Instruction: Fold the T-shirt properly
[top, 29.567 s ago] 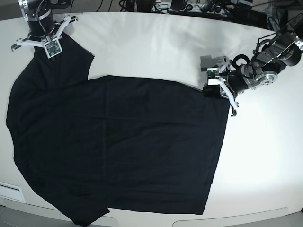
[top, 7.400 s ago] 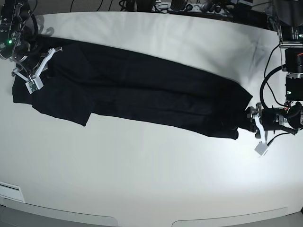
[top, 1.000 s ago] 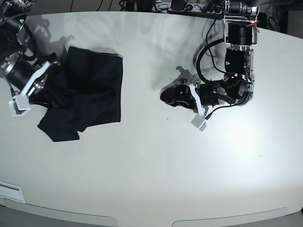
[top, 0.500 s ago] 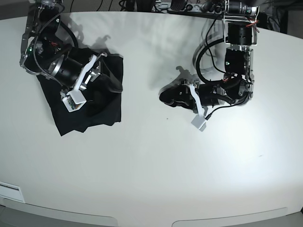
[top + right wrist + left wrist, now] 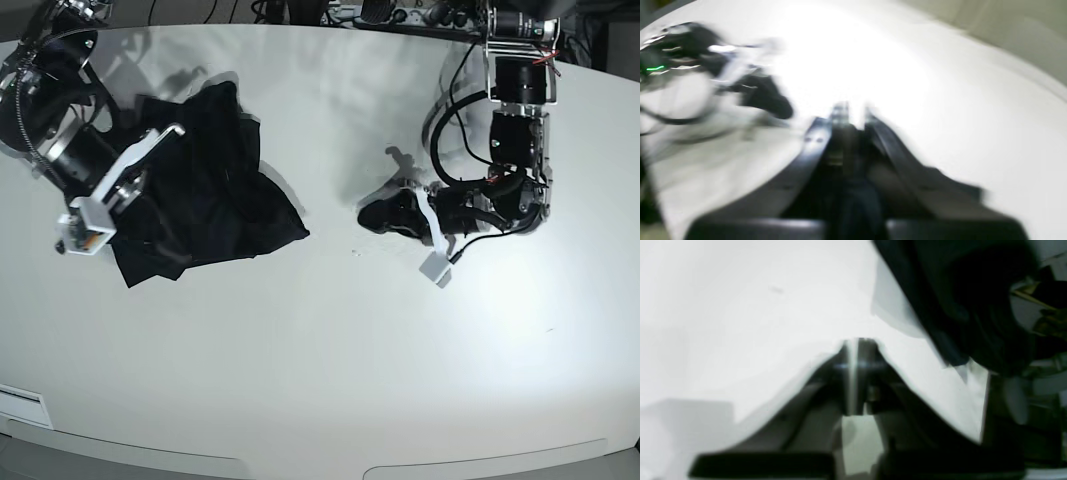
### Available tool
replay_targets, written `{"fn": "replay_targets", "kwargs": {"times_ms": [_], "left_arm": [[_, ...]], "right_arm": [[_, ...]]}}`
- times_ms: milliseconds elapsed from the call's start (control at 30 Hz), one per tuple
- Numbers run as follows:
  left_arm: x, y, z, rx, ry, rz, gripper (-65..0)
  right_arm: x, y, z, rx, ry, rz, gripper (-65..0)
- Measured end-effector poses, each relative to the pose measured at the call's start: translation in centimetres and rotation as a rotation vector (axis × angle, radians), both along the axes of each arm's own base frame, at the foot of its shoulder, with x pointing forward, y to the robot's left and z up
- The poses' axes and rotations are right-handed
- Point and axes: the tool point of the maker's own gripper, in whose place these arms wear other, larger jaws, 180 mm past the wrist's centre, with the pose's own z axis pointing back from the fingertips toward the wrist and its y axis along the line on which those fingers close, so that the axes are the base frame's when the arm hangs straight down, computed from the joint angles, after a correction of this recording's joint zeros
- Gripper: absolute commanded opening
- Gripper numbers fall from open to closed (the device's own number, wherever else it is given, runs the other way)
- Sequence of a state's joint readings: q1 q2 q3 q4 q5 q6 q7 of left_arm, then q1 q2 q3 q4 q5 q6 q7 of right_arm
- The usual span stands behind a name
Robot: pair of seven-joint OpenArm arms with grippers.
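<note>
Blurring badly, your left wrist view is showing the left gripper [image 5: 858, 373] looking clenched over the glossy white table [image 5: 740, 323].

Right wrist view is smearing; the right gripper looks nearly closed.

Base view is showing the T-shirt [image 5: 215, 200], soft matte black, bunching up beside the right gripper, well apart from the left gripper.

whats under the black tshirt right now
The crumpled T-shirt lies on the bare white table. Whatever sits under its bunched folds is hidden.
</note>
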State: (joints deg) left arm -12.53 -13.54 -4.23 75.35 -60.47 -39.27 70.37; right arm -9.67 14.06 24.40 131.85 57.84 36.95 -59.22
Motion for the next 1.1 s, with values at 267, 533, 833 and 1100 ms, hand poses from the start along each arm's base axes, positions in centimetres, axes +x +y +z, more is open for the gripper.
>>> {"fn": "replay_targets", "kwargs": {"times_ms": [267, 533, 833, 1100], "left_arm": [[1.0, 0.1, 7.0, -0.22, -0.054, -0.098, -65.0], [0.7, -6.7, 9.9, -0.196, -0.14, -0.341, -65.0], [-7.3, -17.7, 6.2, -0.168, -0.043, -0.657, -65.0], [-13.0, -21.2, -0.6, 0.051, -0.002, -0.788, -65.0]], "right_arm": [[1.1, -6.9, -1.6, -0.013, 0.051, -0.215, -65.0], [5.1, -7.3, -8.2, -0.129, 0.177, -0.134, -65.0], [8.9, -4.9, -15.0, -0.123, 0.365, -0.013, -65.0], [9.4, -5.9, -18.4, -0.219, 0.454, -0.012, -65.0]]}}
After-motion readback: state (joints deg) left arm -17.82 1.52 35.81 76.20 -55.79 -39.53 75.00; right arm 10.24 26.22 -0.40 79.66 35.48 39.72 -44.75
